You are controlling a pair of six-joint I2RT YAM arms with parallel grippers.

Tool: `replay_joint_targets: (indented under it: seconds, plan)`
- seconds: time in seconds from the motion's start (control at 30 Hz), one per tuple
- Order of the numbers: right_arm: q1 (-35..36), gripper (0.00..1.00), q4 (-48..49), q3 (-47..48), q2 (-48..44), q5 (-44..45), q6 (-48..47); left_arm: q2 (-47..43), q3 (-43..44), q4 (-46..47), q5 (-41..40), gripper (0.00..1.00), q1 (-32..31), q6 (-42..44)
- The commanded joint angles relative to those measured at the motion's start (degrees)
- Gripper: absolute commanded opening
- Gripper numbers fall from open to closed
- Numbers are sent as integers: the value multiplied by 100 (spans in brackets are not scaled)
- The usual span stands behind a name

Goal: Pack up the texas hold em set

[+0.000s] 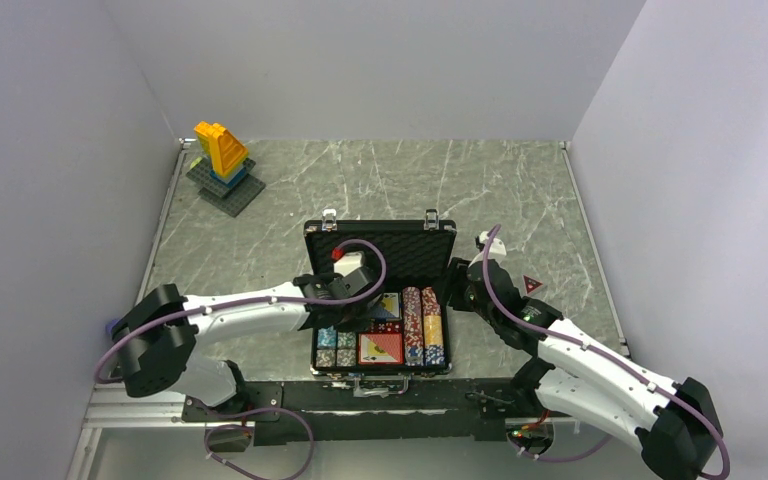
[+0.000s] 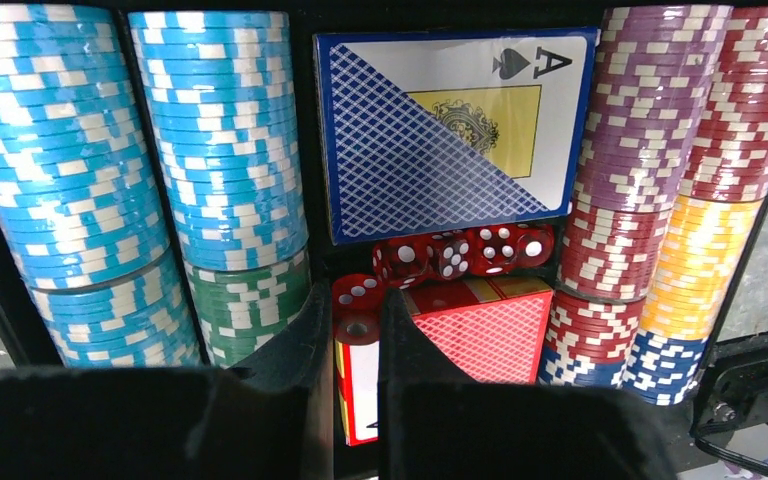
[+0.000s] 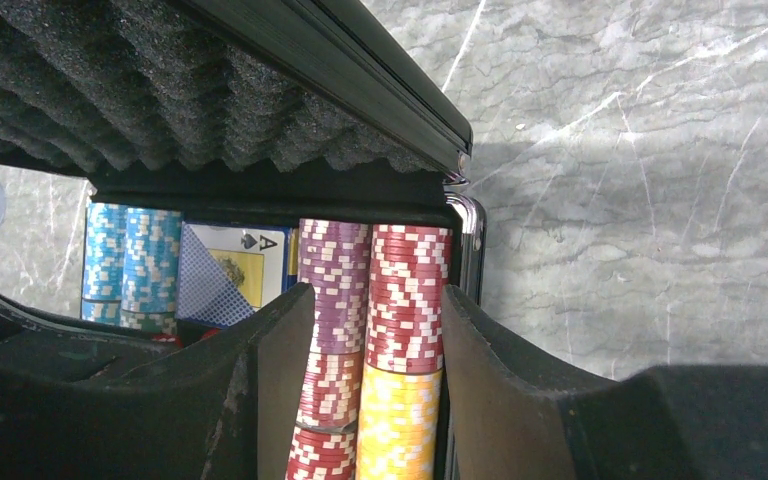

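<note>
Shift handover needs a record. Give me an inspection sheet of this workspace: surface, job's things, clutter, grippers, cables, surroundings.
Surface: grey marbled table.
Job's things: black case open, foam-lined lid upright; poker chips in rows; blue deck; red deck; red dice between the decks.
Clutter: toy brick tower, far left corner.
Grippers: left gripper over the case, jaws shut on a red die; right gripper at the case's right edge, jaws open.
Cables: purple cables loop along both arms.
Surroundings: white walls on three sides.
</note>
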Motion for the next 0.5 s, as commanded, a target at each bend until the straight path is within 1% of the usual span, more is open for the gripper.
replay_joint_targets:
  seconds: [0.0,0.1,0.37,0.47]
  plan:
    - [-22,54,203,-12,-44,-6,54,84,200,187,56,0,-38,191]
    - [-17,54,227,-29,-8,-26,59,165,157,312,149,0,-38,214]
    - [-17,54,259,-33,57,-35,51,363,269,256,219,0,-44,307]
    - [-17,54,273,-38,67,-37,52,365,280,195,171,5,-46,307]
